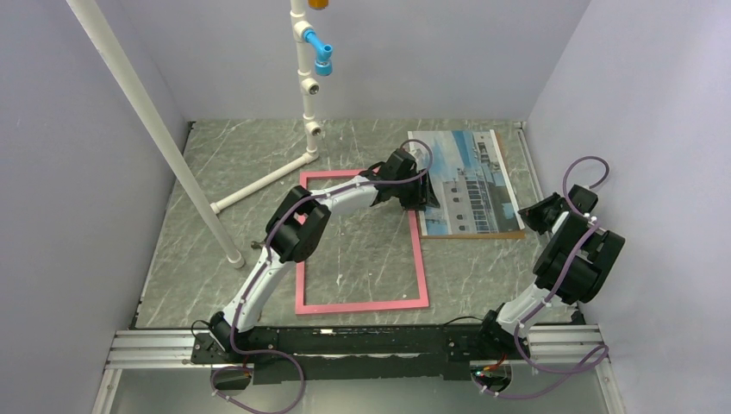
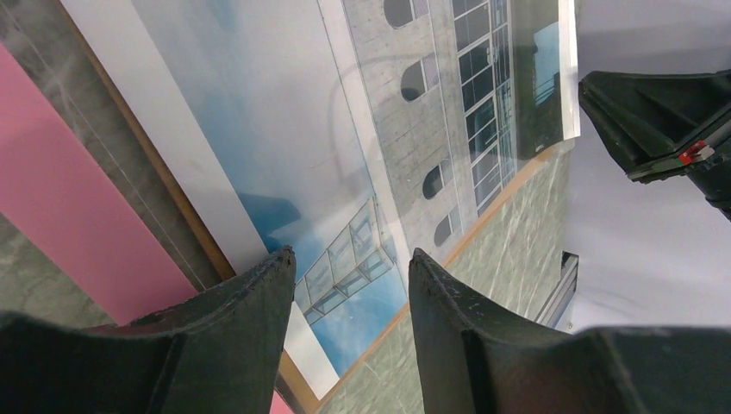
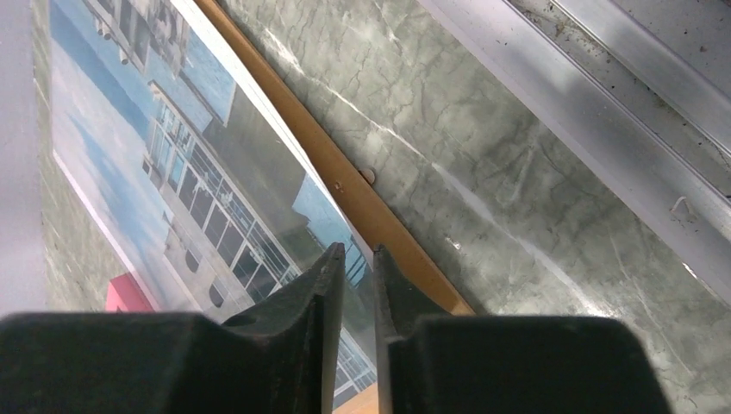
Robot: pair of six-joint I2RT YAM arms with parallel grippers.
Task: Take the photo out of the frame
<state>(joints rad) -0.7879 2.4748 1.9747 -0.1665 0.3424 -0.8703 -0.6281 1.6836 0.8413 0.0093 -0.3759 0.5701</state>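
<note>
The photo [image 1: 470, 177], a pale building against blue sky, lies face up on a brown backing board [image 1: 483, 235] at the right of the table, outside the pink frame [image 1: 421, 259]. My left gripper [image 1: 420, 200] hovers over the photo's left edge. In the left wrist view it [image 2: 353, 254] is open, with the photo [image 2: 284, 129] and a strip of the frame [image 2: 69, 224] below it. My right gripper [image 1: 533, 216] is at the photo's right edge. Its jaws [image 3: 358, 250] stand a narrow gap apart over the photo's [image 3: 172, 155] border and the board [image 3: 362, 203], with the photo's edge seen between them.
A white pipe stand [image 1: 306, 86] with a blue fitting [image 1: 321, 52] rises at the back. A slanted white pipe [image 1: 155, 129] crosses the left side. An aluminium rail [image 3: 586, 112] runs along the table's right edge. Grey walls close in on three sides.
</note>
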